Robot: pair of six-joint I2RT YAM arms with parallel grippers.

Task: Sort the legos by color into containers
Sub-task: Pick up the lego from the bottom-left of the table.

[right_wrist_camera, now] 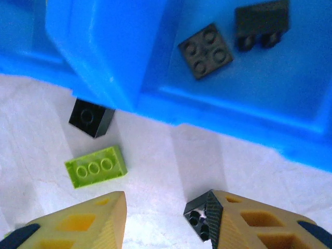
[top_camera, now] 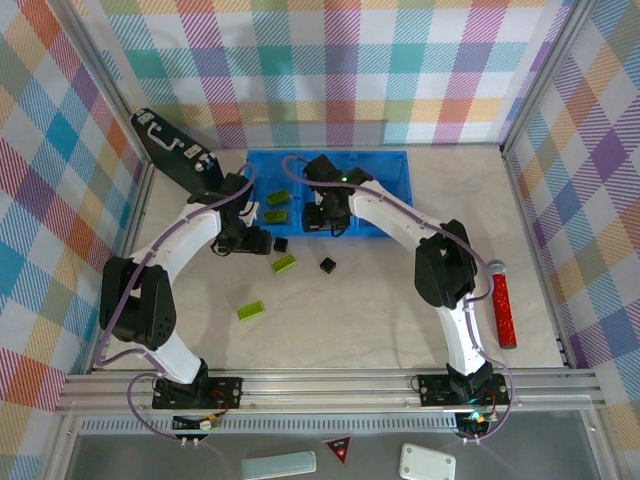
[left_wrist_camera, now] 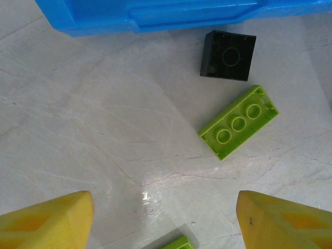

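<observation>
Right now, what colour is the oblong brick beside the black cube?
Lime-green brick; left wrist view shows it best.

**Robot-manipulation laboratory cell.** A pale, marble-patterned counter (top_camera: 380, 320) is enclosed on its left, far and right sides by plaid cloth panels (top_camera: 330, 70) set in a metal frame. An aluminium rail (top_camera: 330, 385) runs along the counter's near edge and carries the cabled left arm (top_camera: 140, 300) and right arm (top_camera: 445, 270). On the counter lie legos (top_camera: 284, 264) and a blue tray (top_camera: 390, 200).
</observation>
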